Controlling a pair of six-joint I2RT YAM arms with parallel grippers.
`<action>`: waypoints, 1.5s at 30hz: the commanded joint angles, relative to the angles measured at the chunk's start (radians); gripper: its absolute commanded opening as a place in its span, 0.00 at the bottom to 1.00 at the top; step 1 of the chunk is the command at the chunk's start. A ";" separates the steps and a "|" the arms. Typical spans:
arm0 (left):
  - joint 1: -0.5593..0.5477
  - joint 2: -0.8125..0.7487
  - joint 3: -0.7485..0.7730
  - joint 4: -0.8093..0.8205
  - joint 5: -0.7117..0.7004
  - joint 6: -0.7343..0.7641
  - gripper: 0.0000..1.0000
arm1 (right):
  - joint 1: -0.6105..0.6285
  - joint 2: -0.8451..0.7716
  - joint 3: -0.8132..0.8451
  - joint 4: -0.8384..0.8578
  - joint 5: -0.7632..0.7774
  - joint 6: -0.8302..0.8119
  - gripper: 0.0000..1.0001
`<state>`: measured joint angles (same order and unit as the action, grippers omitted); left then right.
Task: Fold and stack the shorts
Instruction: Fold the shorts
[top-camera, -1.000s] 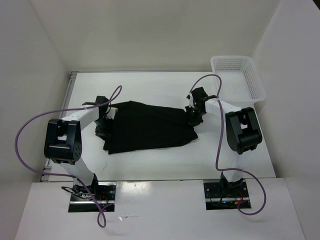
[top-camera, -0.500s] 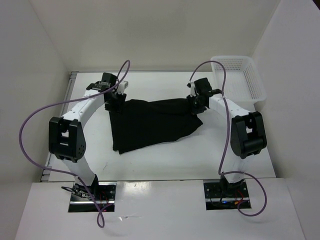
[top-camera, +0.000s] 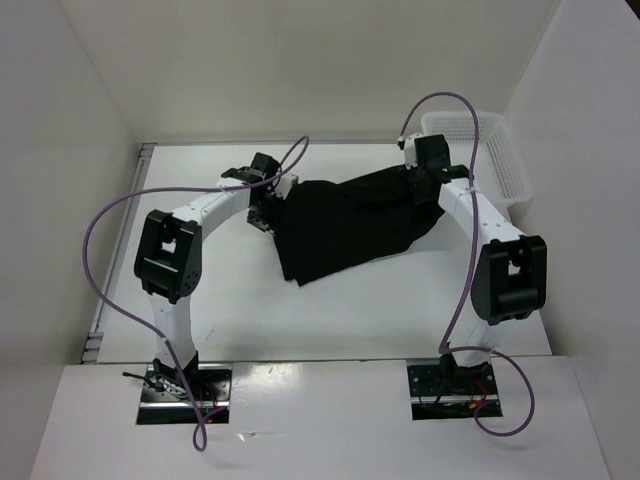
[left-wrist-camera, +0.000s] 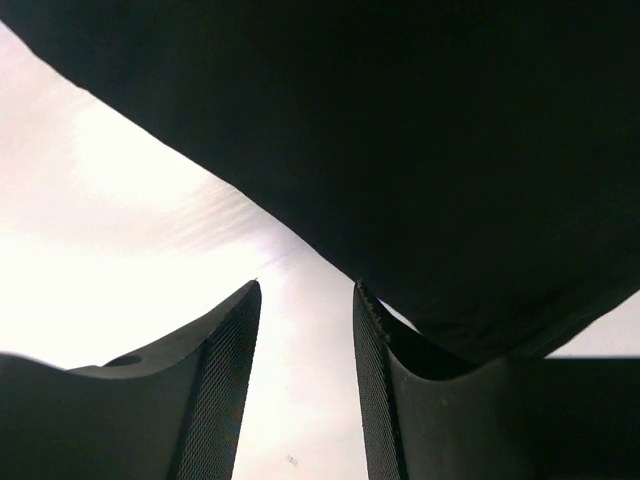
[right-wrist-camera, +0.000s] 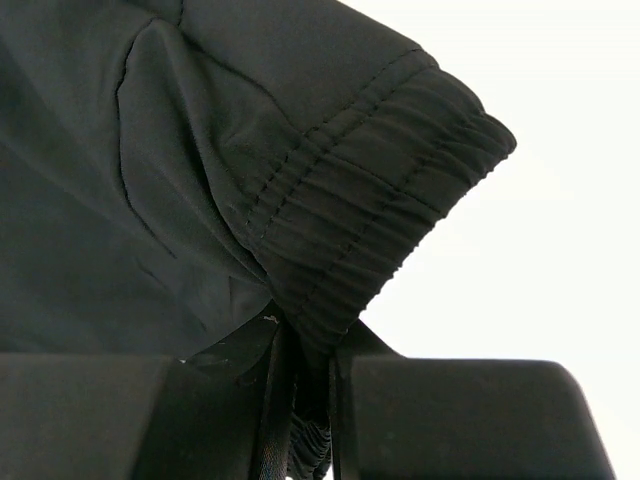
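The black shorts (top-camera: 350, 225) lie spread on the white table, bunched toward the back right. My right gripper (top-camera: 422, 182) is shut on the elastic waistband at their far right corner; in the right wrist view the gathered band (right-wrist-camera: 380, 200) runs down between the closed jaws of the right gripper (right-wrist-camera: 305, 345). My left gripper (top-camera: 268, 208) sits at the shorts' left edge. In the left wrist view the left gripper (left-wrist-camera: 305, 300) is open with bare table between the jaws, and the black cloth (left-wrist-camera: 400, 150) hangs above and beside the right finger (left-wrist-camera: 375, 380).
A white mesh basket (top-camera: 497, 150) stands at the back right corner, just right of my right arm. White walls close in the table on the left, back and right. Purple cables loop over both arms.
Both arms have swung away from me and to the right, dragging the shorts toward the back right. The left gripper, earlier at the shorts' left corner, now stands open beside the cloth.
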<state>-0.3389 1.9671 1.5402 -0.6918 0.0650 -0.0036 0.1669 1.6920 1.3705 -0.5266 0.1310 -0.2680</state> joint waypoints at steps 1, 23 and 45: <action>-0.025 0.058 0.061 0.032 0.016 0.004 0.50 | -0.013 -0.016 0.105 0.086 0.097 -0.076 0.00; -0.091 0.335 0.296 0.054 0.170 0.004 0.47 | 0.109 0.115 0.280 0.085 0.176 -0.073 0.00; -0.091 0.319 0.239 0.063 0.141 0.004 0.13 | 0.439 0.199 0.348 -0.154 0.026 0.314 0.00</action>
<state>-0.4232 2.2780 1.8221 -0.6109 0.2111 -0.0055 0.5674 1.8812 1.7260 -0.6704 0.2115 -0.0570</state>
